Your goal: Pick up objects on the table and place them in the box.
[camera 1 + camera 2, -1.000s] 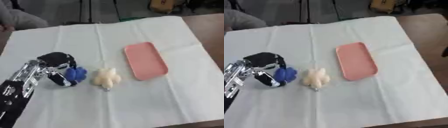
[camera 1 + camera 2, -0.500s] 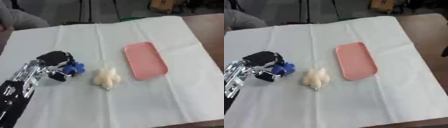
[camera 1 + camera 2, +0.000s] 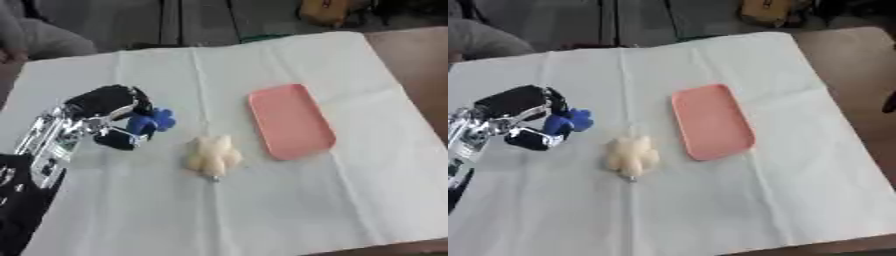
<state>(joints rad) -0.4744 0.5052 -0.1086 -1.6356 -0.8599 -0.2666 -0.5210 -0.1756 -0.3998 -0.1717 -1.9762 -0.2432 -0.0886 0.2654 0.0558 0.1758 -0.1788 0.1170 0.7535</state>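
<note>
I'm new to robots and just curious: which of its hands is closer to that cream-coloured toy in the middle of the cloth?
The left hand, holding a blue object just left of the cream toy. The right hand shows in neither view.

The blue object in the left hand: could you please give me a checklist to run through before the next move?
1. Left hand curled around the blue object: ok.
2. Blue object lifted off the white cloth: ok.
3. Pink tray bare and unobstructed: ok.
4. Cream object lies between hand and tray, so the carry path must pass around or over it: not ok.
5. Right hand out of the way: ok, it shows in no view.
</note>
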